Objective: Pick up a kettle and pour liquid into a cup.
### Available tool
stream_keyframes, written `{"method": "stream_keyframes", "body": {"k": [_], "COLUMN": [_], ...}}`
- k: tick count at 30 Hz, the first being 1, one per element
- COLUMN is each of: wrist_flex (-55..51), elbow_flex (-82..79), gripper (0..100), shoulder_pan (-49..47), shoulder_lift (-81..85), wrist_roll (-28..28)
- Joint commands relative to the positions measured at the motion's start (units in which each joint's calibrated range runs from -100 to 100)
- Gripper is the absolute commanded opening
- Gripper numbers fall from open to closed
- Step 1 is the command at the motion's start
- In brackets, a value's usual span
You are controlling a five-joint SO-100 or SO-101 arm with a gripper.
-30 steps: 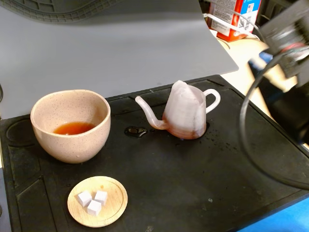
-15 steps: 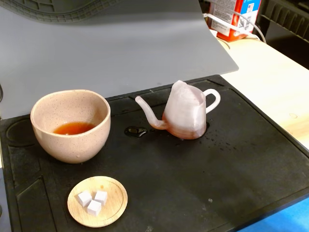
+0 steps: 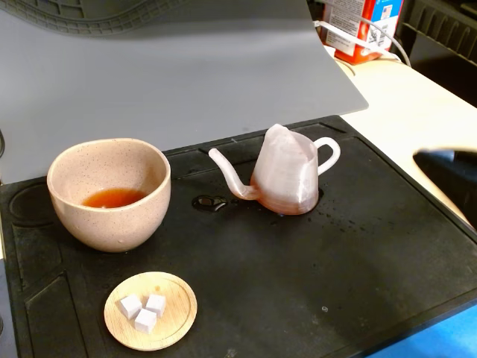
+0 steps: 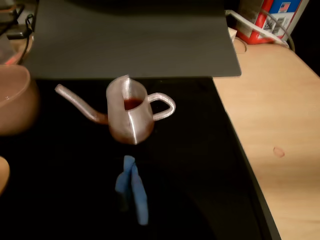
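Jaws together, blue fingertips [image 4: 132, 187] touching, holding nothing. Just beyond: kettle [image 4: 131, 116] upright on dark surface [image 4: 200, 190], spout pointing left, liquid [image 4: 133, 103] inside. Farther left: cup [image 3: 109, 192] with liquid.

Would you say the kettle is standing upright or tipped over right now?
Upright: the kettle stands on its base on the black mat, spout toward the cup, handle away. The tool is apart from it.
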State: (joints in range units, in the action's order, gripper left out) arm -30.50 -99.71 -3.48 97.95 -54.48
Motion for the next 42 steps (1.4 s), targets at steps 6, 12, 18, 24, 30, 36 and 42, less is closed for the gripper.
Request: {"method": "stream_keyframes", "body": {"k": [6,12,18,24,30,36,42], "wrist_flex": [-27.3,-40.44,-43.82,-44.16,-44.16,-44.16,-44.25], "elbow_flex": [-0.2,-0.2,-0.2,-0.2,-0.2,-0.2,-0.2], "gripper": [1,1,1,1,1,1,1], "shoulder_pan": [0.32,0.17,-0.06,-0.14,-0.14,-0.06,-0.06], "shoulder_lift": [-0.68,-0.68,-0.68,-0.08,-0.08,-0.08,-0.08], "wrist_roll": [-0.02,-0.02,0.29,0.35,0.35,0.35,0.4]}}
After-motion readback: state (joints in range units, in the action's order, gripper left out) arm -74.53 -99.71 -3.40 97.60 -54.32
